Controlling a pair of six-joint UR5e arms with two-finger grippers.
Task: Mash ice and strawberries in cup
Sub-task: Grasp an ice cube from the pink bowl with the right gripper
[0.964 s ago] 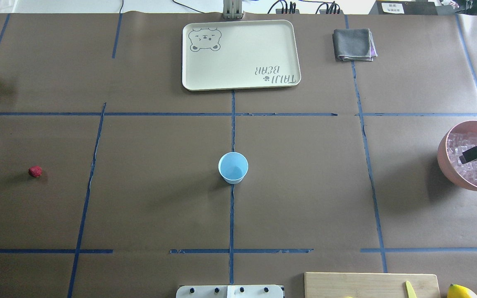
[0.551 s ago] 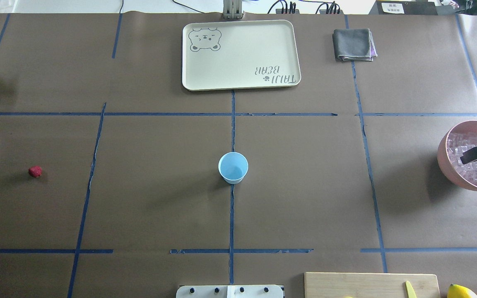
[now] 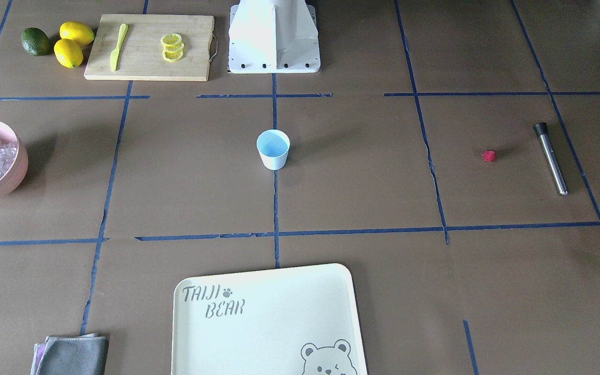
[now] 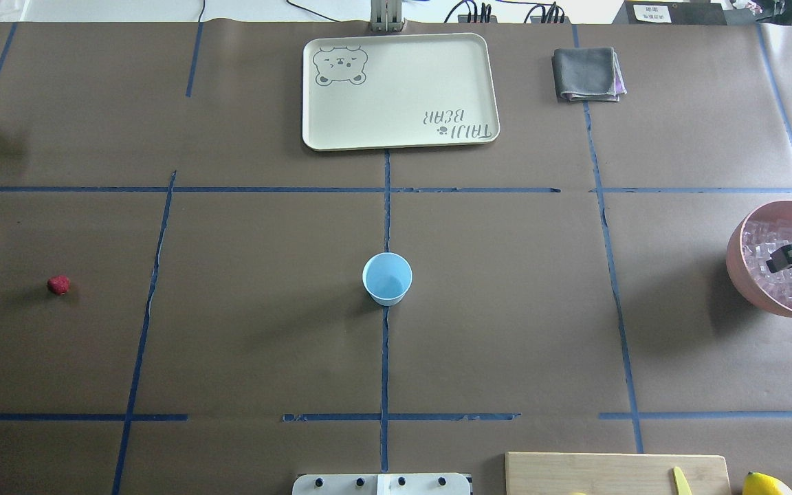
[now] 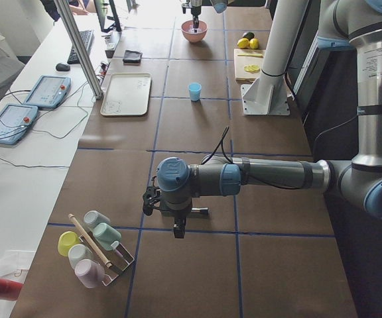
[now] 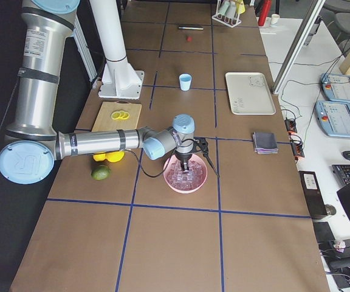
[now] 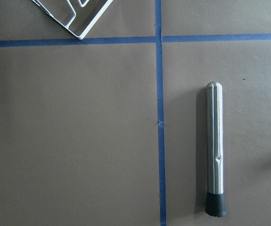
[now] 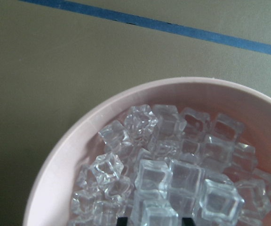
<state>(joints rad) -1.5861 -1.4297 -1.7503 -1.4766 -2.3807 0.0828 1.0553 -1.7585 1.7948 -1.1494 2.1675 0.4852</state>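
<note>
The pink bowl (image 4: 738,265) may skid if the right gripper (image 4: 775,262), jaws parted astride a cube of the ice (image 8: 154,179) heaped inside, digs deep. The left gripper (image 5: 178,229) hovers over the muddler (image 7: 214,155); it is empty, but whether open or closed I cannot tell. The cup (image 4: 388,297) stands empty mid-table. A slick cube may slip out; the strawberry (image 4: 58,284) lies far left.

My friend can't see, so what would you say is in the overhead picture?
A small cup, blue inside, stands empty in the middle of a brown table. At the right edge the right claw hangs over a pink bowl of ice; far left lies one red strawberry, and a cream bear tray sits at the back.
</note>
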